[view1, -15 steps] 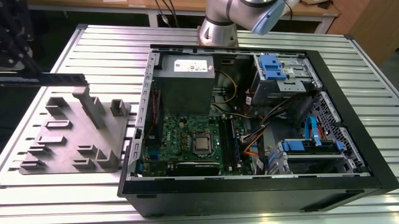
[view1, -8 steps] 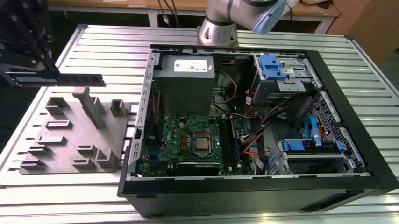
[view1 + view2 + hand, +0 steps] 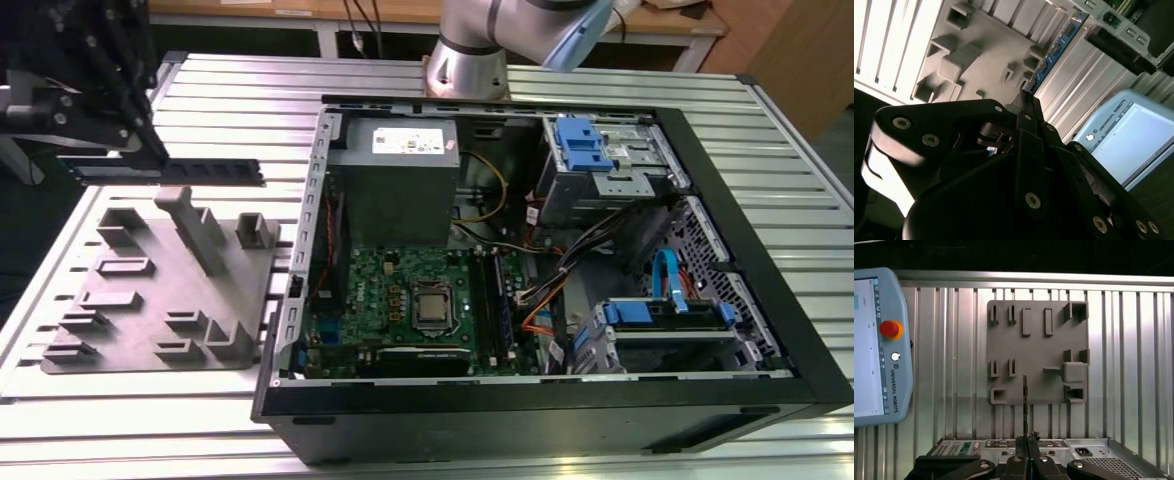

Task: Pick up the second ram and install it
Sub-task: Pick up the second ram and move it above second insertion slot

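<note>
Gripper (image 3: 1027,440) pinches the second ram (image 3: 1025,400) edge-on between its fingertips.

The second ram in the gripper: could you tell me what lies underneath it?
The second ram, clamped in the gripper, hangs over the grey holder block. The fingers cover its held end, so nothing under that part can be seen.
</note>
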Robot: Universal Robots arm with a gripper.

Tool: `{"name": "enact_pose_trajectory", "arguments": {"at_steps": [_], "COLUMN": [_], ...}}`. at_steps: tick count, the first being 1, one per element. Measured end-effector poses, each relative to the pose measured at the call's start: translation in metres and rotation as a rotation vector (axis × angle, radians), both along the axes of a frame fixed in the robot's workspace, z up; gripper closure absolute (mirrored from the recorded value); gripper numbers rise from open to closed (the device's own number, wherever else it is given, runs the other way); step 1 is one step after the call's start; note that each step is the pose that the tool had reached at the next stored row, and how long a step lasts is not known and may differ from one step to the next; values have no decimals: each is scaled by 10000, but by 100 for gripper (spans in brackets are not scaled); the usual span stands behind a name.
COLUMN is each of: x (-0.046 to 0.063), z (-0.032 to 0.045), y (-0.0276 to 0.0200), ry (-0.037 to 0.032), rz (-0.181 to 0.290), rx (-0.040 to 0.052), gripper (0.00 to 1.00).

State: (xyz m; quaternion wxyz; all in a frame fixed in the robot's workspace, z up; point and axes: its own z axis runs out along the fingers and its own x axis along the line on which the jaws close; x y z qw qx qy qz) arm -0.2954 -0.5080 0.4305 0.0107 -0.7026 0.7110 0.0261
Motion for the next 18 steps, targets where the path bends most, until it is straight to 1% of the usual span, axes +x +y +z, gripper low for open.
{"name": "enact_pose_trajectory", "arguments": {"at_steps": [11, 18], "x": [358, 628], "z": [-4, -8], "y": [0, -1], "ry": [0, -1], "rz": [0, -1], "rx": [8, 11], "gripper": [92, 92]}}
